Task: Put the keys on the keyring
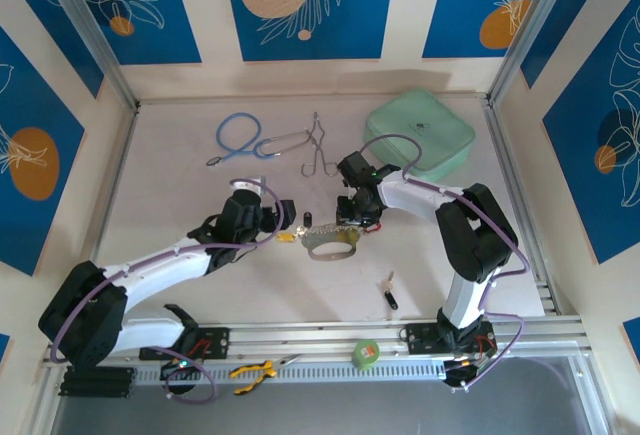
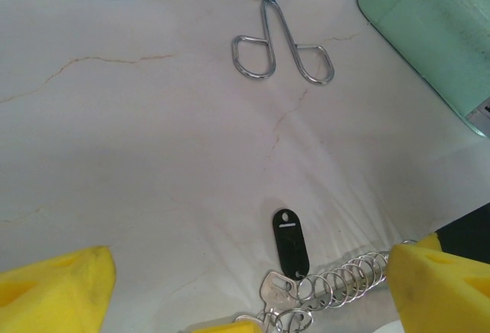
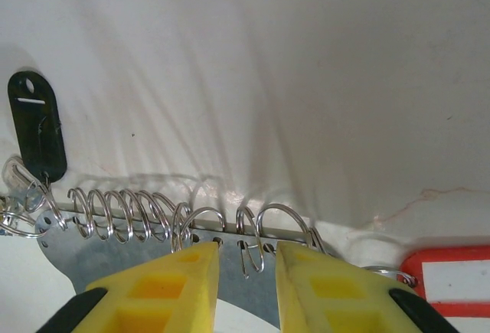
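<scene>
— How far along is this?
— Partly done, I'd judge. The keyring [image 1: 330,248] lies mid-frame in the top view, just below both grippers. A silver key [image 2: 277,291], a black tag [image 2: 291,239] and a red tag [image 3: 452,279] seem to hang on it already. One black-headed key [image 1: 390,292] lies apart at lower right, not yet on.
— And the grippers?
— The left gripper [image 2: 249,302] is spread wide. The right gripper [image 3: 246,275] has its fingers narrowly apart over the wire loops, pinching nothing I can make out.
— Orientation?
— The ring's long axis runs left to right. The loose key runs nearly top to bottom, head toward the bottom edge
</scene>
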Robot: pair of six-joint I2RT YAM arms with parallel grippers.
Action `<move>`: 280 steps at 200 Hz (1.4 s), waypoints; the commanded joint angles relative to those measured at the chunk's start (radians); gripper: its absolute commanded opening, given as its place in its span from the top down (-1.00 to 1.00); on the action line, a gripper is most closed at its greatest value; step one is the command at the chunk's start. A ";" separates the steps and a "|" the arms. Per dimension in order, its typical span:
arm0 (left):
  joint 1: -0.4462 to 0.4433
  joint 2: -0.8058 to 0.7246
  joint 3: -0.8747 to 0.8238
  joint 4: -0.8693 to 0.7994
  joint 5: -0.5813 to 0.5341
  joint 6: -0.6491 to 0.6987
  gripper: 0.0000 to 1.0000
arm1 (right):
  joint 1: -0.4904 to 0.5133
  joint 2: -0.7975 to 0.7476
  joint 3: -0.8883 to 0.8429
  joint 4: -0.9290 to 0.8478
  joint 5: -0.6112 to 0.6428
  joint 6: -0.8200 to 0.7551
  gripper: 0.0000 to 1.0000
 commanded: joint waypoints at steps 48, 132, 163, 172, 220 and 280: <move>-0.008 -0.031 -0.019 -0.009 -0.034 -0.010 -0.82 | 0.011 0.036 0.020 -0.017 -0.036 -0.010 0.53; -0.009 -0.048 -0.026 -0.012 -0.046 -0.010 -0.83 | 0.017 0.056 0.032 -0.031 -0.036 -0.014 0.67; -0.009 -0.053 -0.027 -0.014 -0.050 -0.007 -0.83 | 0.019 0.053 0.033 -0.032 -0.036 -0.016 0.92; -0.009 -0.057 -0.028 -0.017 -0.053 -0.005 -0.83 | 0.019 0.049 0.035 -0.034 -0.037 -0.018 1.00; -0.009 -0.103 -0.022 -0.031 -0.081 0.097 -0.83 | 0.074 -0.026 0.074 -0.063 0.071 -0.115 1.00; -0.007 -0.202 0.031 -0.006 -0.102 0.574 -0.77 | 0.153 -0.230 0.024 0.127 0.177 -0.522 1.00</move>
